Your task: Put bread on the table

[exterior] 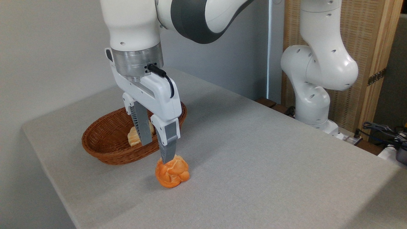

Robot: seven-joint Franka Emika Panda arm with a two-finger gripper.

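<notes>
On the left we see the brown oval wicker basket (108,143), which stands near the left edge of the light grey, fabric-textured surface (254,159). Inside it lies one pale, golden-brown piece of bread (134,137); it is half hidden behind the fingers, so we cannot say its full shape. We judge that this piece waits for its turn, because it is not yet on the surface.

Going to the right, the white two-finger gripper (155,149) hangs down from the arm, in front of the near right side of the basket. Its grey fingers (167,144) stand apart, with an open gap between them, and they clamp nothing. In our view one fingertip overlaps the round, knotted, glossy orange bread roll (172,171); we cannot tell if it touches the roll or is somewhere above it.

The orange roll rests on the surface, just beside the basket and outside it. We think it is placed there because the task asks for bread on the surface, and the open fingers fit a release. So about half of the work seems done.

Further right, the white base of the robot arm (313,79) stands at the far edge, well apart from the bread. For the next step we would expect a move down to the bread in the basket, to grasp it.
</notes>
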